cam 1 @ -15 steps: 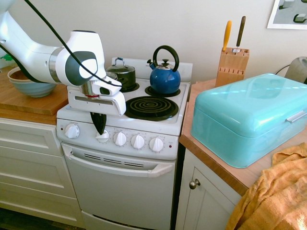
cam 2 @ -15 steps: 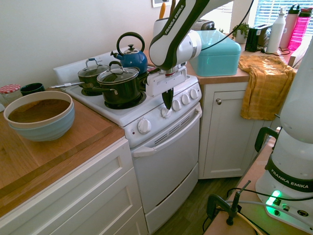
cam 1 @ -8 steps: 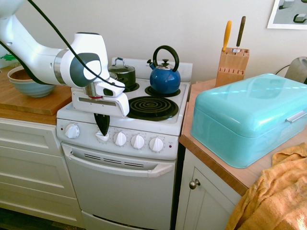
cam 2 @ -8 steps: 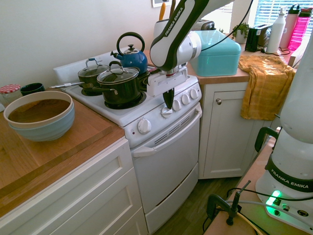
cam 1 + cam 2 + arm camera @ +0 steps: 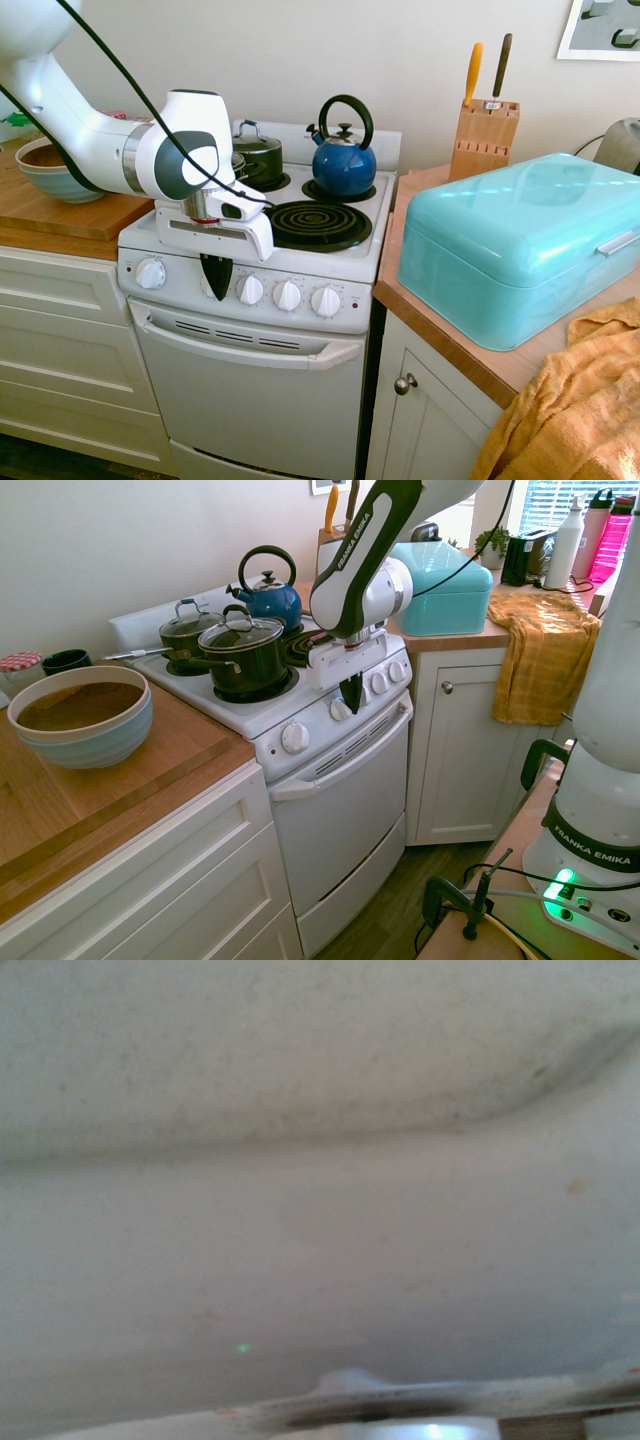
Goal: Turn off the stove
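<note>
Knobs first: I see five white ones in a row along the front edge of the stove point(image 5: 250, 270), above the oven door point(image 5: 245, 395). My jaws point(image 5: 215, 282) hang points-down right at the second knob point(image 5: 340, 709) from the bowl side, covering it in the first exterior view; the fingers look drawn close together about it, though I cannot tell whether they truly grip. I judge the knob sits just behind the fingertips, its axis pointing out from the panel, so a wrist twist should turn it. Behind, pots point(image 5: 243, 650) and kettle point(image 5: 343, 160) sit on the burners. Wrist view shows only blurred white enamel.
</note>
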